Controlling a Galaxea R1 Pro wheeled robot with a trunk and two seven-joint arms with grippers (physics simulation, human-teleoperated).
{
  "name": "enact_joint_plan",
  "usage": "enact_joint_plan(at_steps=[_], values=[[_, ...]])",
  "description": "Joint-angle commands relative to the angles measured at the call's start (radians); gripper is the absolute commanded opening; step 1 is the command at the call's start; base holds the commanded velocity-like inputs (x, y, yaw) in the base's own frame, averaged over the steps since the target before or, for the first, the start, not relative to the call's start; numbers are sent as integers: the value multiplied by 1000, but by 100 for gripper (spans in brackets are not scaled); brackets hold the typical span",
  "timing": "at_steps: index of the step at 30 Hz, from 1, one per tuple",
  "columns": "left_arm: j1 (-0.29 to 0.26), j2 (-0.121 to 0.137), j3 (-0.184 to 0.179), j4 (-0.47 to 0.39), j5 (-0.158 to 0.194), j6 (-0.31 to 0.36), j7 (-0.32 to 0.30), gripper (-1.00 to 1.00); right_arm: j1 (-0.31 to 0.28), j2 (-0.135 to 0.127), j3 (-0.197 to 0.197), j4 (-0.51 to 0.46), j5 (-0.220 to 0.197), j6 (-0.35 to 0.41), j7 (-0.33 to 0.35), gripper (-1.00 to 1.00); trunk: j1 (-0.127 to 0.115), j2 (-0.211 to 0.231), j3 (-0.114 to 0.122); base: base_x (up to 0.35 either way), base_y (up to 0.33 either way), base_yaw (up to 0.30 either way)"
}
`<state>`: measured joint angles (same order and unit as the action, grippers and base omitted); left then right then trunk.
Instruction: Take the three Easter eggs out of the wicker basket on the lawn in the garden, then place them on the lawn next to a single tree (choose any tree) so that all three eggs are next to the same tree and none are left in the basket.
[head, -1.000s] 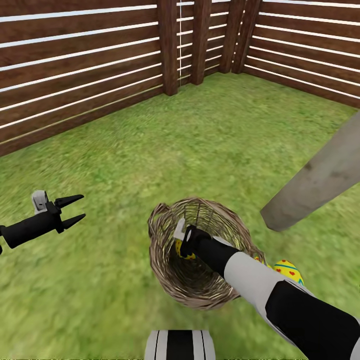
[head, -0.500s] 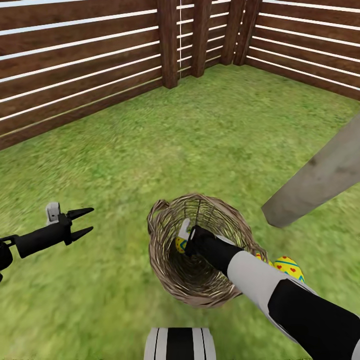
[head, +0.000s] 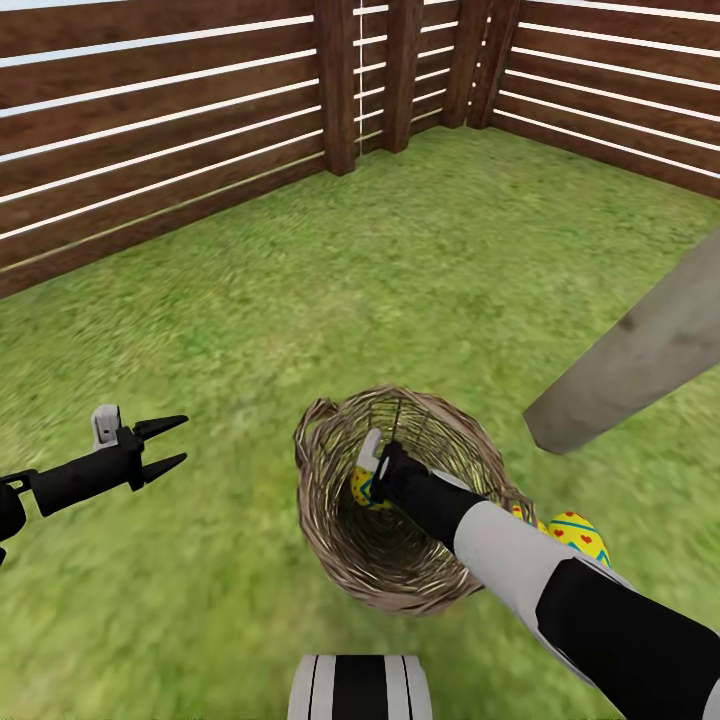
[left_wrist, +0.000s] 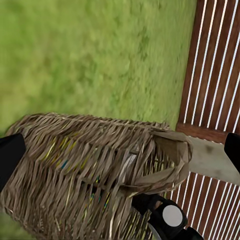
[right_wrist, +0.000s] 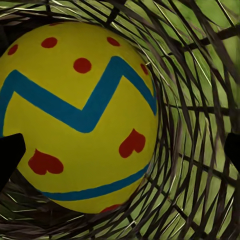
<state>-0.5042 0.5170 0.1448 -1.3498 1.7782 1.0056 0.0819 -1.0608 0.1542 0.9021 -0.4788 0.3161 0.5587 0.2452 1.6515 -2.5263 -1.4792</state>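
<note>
The wicker basket (head: 330, 500) stands on the lawn (head: 400, 280) just in front of me. My right gripper (head: 370, 478) reaches down inside it. An Easter egg (right_wrist: 75, 120), yellow with a blue zigzag and red marks, lies against the woven wall between the wide-apart fingertips (right_wrist: 10, 155); the gripper (right_wrist: 120, 150) is open around it. A second egg (head: 578, 536) lies on the grass right of the basket, near the tree trunk (head: 640, 350). A yellow sliver (head: 518, 515) peeks out beside my forearm. My left gripper (head: 172, 443) hovers open, left of the basket (left_wrist: 90, 170).
A reddish-brown slatted fence (head: 150, 130) bounds the garden at the left and back, meeting in a corner just right of centre. The pale trunk leans in from the right edge. Open grass lies between the basket and the fence.
The view tipped slightly a second ago. My left gripper shifted a little toward the basket, then held still. The right gripper edged slightly further onto the egg in the basket.
</note>
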Motion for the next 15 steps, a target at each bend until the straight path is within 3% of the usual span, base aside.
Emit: enact_joint_plan(at_steps=[1, 15], values=[[0, 0, 1, -1, 9, 4, 9, 100, -1, -1, 3, -2, 11, 4, 7, 100, 0, 0, -1, 0, 0, 0], [0, 0, 1, 0, 9, 4, 9, 100, -1, 1, 3, -6, 7, -3, 21, 100, 1, -1, -12, 0, 0, 0]])
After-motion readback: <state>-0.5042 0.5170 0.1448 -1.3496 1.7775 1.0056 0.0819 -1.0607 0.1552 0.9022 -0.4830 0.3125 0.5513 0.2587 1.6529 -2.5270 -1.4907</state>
